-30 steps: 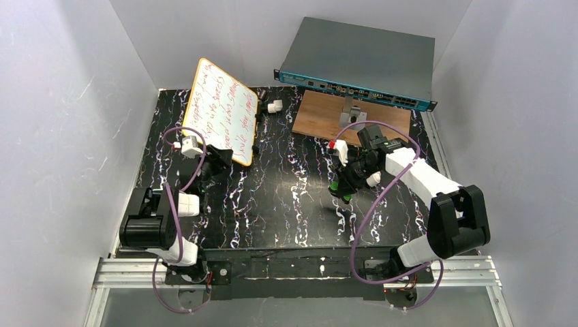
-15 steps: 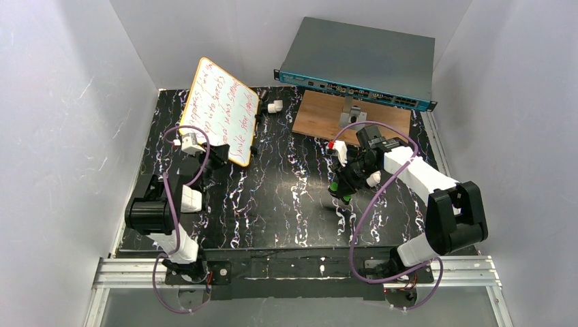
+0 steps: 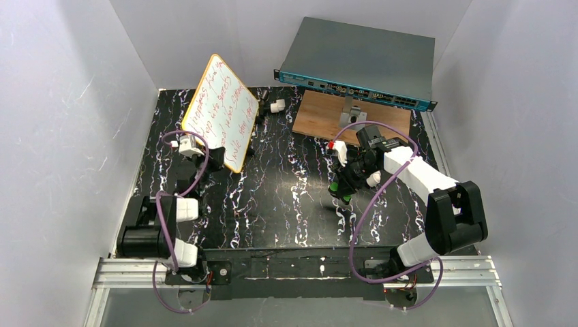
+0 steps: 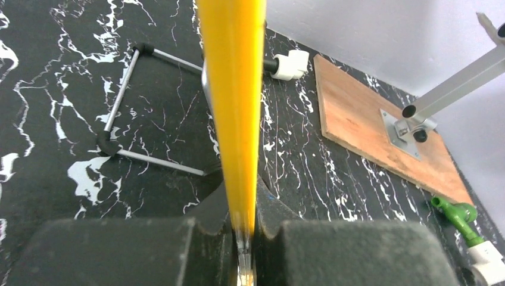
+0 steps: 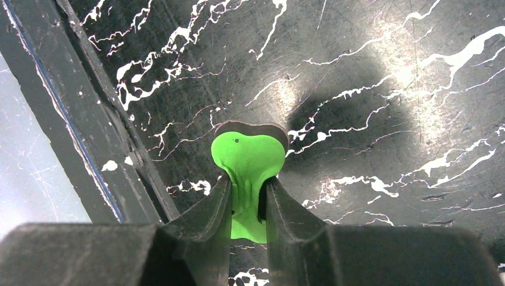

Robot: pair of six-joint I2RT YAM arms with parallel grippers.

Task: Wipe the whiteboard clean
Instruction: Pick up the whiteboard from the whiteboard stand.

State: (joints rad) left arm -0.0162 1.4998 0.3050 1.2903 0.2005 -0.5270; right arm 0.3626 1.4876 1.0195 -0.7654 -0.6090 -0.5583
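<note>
Worktop (image 3: 286,211): black with white veins, fills the middle of the top view.
Grey box (image 3: 361,54): upper right, behind the wood board.
Wood board (image 3: 320,112): lying flat, upper right.
Whiteboard (image 3: 221,109): upper left, tipped up on edge, red writing, yellow frame.
Left pincer (image 4: 243,238): clamped on the whiteboard's lower edge.
Right pincer (image 5: 247,205): centre right, narrow, gripping a green piece (image 5: 247,155) over the worktop.

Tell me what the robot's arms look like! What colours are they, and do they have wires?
Both arms look alike. The left arm and the right arm have smooth white shells with chunky black joints. A purple cable loops along each one. The left end effector and the right end effector each have two black fingers.
</note>
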